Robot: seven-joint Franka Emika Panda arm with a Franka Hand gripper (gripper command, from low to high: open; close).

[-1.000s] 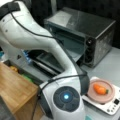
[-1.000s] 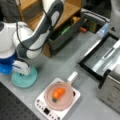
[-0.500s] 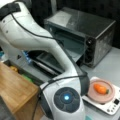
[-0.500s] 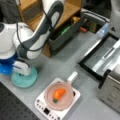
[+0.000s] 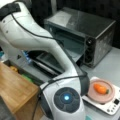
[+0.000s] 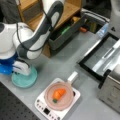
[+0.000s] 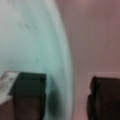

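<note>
A grey table (image 6: 62, 67) with a toaster oven (image 5: 82, 35) at the far side.
We see the gripper (image 7: 66, 96) half open, holding nothing, its fingers (image 7: 30, 92) straddling the teal plate's (image 6: 24, 79) rim.

nothing has visibly shifted over the last second. in both front views the arm (image 6: 37, 32) keeps the same bend, and the gripper (image 6: 22, 69) stays low at the teal plate (image 6: 25, 79) on a front view's left. the carrot (image 6: 59, 94) lies as before in the pink dish on the cooktop.
</note>
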